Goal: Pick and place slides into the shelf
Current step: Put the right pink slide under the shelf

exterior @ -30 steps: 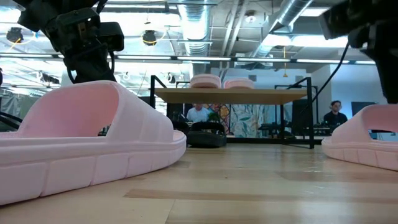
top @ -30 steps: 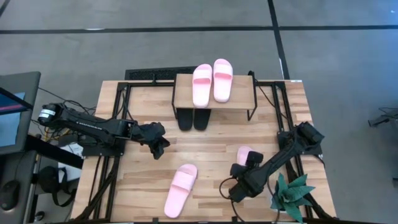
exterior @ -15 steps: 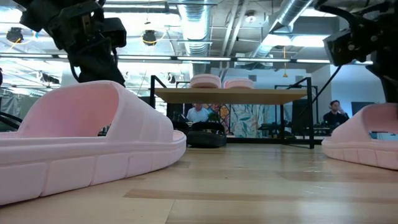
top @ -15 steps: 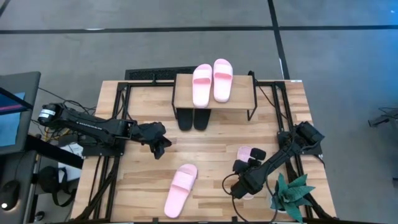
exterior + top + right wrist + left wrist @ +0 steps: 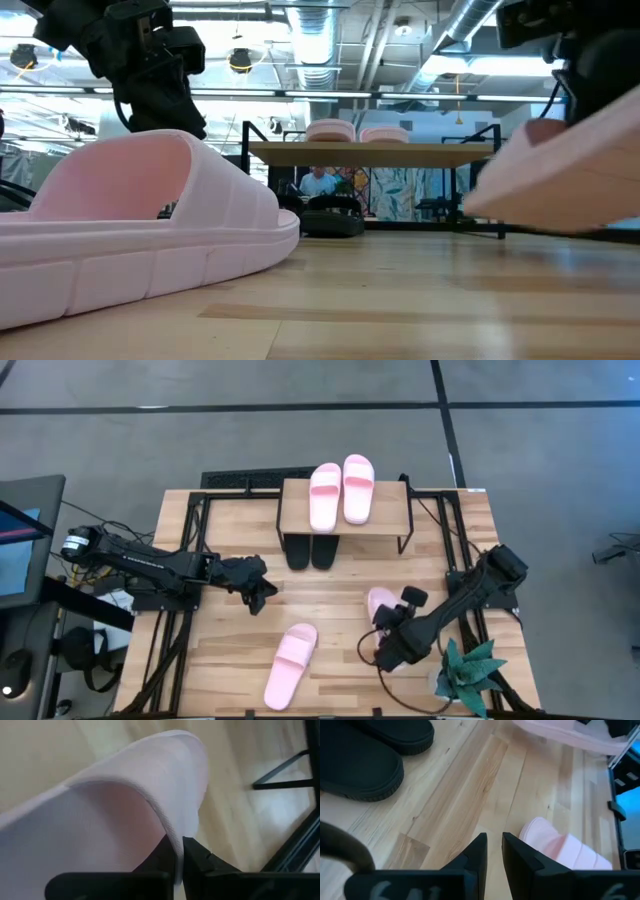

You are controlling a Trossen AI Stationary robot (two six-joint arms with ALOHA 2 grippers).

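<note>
- High view: right gripper point(image 5: 390, 643) at the counter's point(image 5: 340, 600) right front, jaws pinched on the strap edge of a pink slide point(image 5: 381, 606); low view had that slide point(image 5: 560, 180) tilted, off the counter.
- Right wrist view: strap rim sat between the pressed jaws.
- Left gripper point(image 5: 255, 597) hovered mid-left, jaws nearly together, holding nothing.
- Second pink slide point(image 5: 291, 664) lay front centre.
- Shelf point(image 5: 295, 510) carried two pink slides point(image 5: 342, 492); black pair point(image 5: 311, 550) underneath.

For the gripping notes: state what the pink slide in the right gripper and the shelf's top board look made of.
Pink slide: soft matte rubber or foam, probably; its strap edge pinches thin between the fingers. Shelf top board: light wood, visible grain, satin look.
</note>
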